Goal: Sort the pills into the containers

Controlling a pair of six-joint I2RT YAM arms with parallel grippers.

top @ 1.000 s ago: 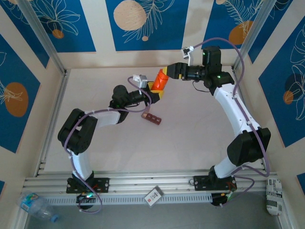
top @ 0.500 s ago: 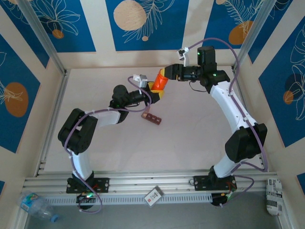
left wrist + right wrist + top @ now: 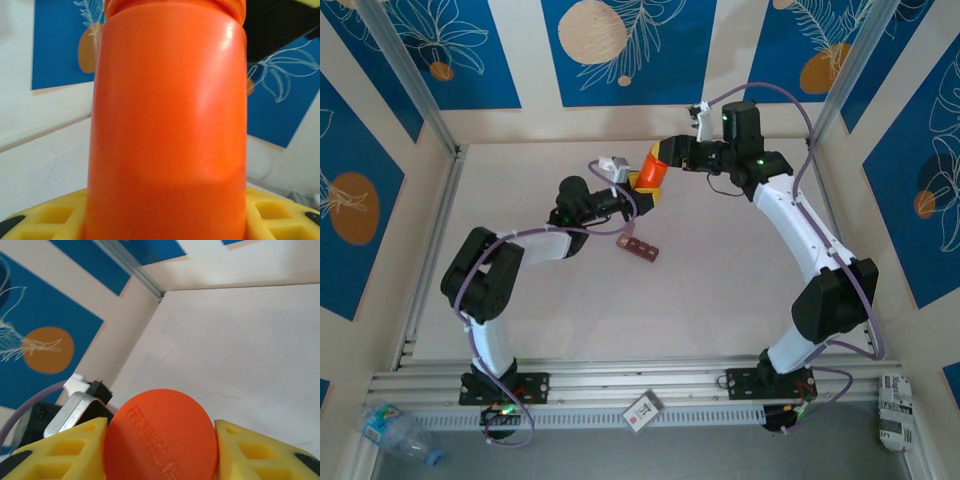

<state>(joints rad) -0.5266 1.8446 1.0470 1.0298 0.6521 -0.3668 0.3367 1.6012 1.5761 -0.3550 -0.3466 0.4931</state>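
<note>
Containers [image 3: 638, 247] lie on the table [image 3: 720, 290] near an orange bottle [image 3: 651, 170].

Orange bottle [image 3: 651, 170] gripped between left tool [image 3: 643, 190] and right tool [image 3: 664, 156], containers [image 3: 638, 247] on table [image 3: 720, 285] nearby.

The top view looks steeply down from above and behind the arm bases over the whole counter [image 3: 720, 290], with the orange bottle [image 3: 650, 170] small toward the far wall. The left wrist camera sits hard against the bottle [image 3: 167, 125], facing that wall. The right wrist camera meets its cap [image 3: 162, 432] end-on, close, with the right fingers [image 3: 260, 450] flanking it. All three views share the bottle.
</note>
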